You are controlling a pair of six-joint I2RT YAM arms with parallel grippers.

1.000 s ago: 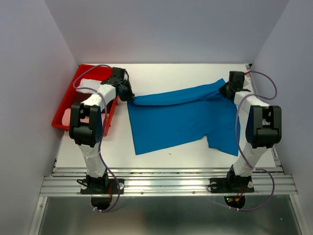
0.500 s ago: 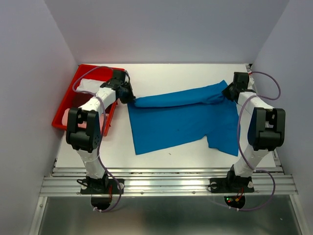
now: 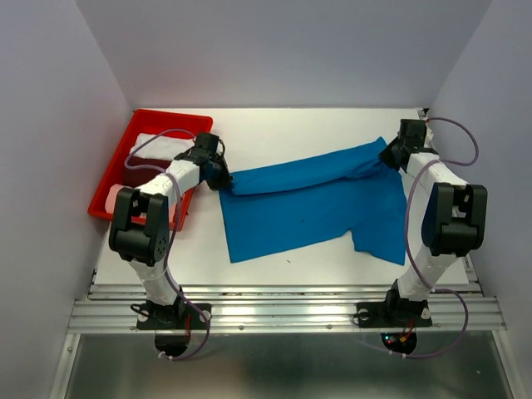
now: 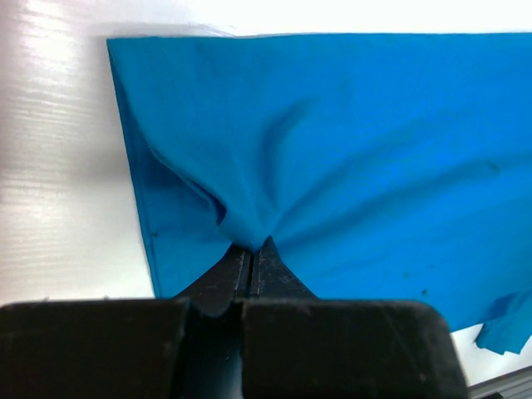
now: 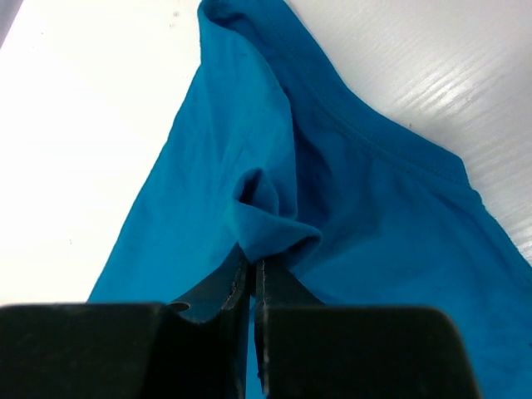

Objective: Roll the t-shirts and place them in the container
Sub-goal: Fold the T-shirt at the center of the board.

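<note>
Barely begun: one fold made, no roll yet

Shows a white bench (image 3: 291, 125) with the blue t-shirt (image 3: 307, 212) spread across its middle. Has the far edge lifted and doubled toward the near side, making a thick band between the two pinch points. Leaves most of the cloth flat, with one flap trailing at the near right. Counts, on a fair reading, as a first fold at most, and needs rolling along the whole length after that.

Holds three more in the red tray (image 3: 166, 114) at far left: white t-shirt (image 3: 156, 143), dark maroon t-shirt (image 3: 135, 164) partly hidden, and pale pink t-shirt (image 3: 110, 199), none of them rolled.

Grips with left jaws clenched on a bunched peak of blue cloth at the band's left end. Grips likewise with right jaws, clamped on a small fold at its right end.
</note>
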